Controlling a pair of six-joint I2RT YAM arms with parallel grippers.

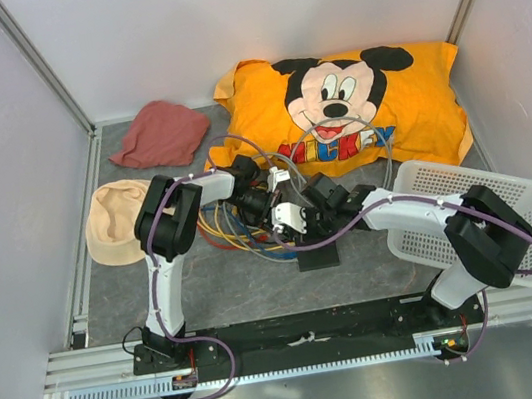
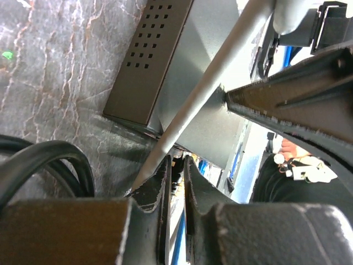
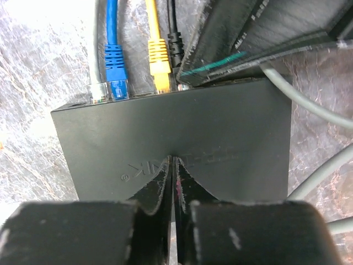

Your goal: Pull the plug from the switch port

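Observation:
The switch [image 3: 176, 138], a flat black box, lies on the grey mat; it also shows in the top view [image 1: 317, 254] and the left wrist view [image 2: 149, 61]. Grey [image 3: 99, 91], blue [image 3: 114, 63], yellow [image 3: 159, 63] and black [image 3: 175, 41] plugs sit in its far face. My right gripper [image 3: 175, 161] is shut, its tips pressing down on the switch's top. My left gripper [image 2: 177, 164] is at the port face beside the black plug, its jaws almost closed on a small dark piece. Its fingers [image 3: 248, 38] cross the right wrist view.
A bundle of coloured cables [image 1: 236, 235] runs left from the switch. A grey cable [image 2: 209, 99] crosses beside my left fingers. An orange pillow [image 1: 352, 105] lies behind, a white mesh basket [image 1: 481, 216] at right, a red cloth [image 1: 159, 133] and a beige bowl [image 1: 113, 222] at left.

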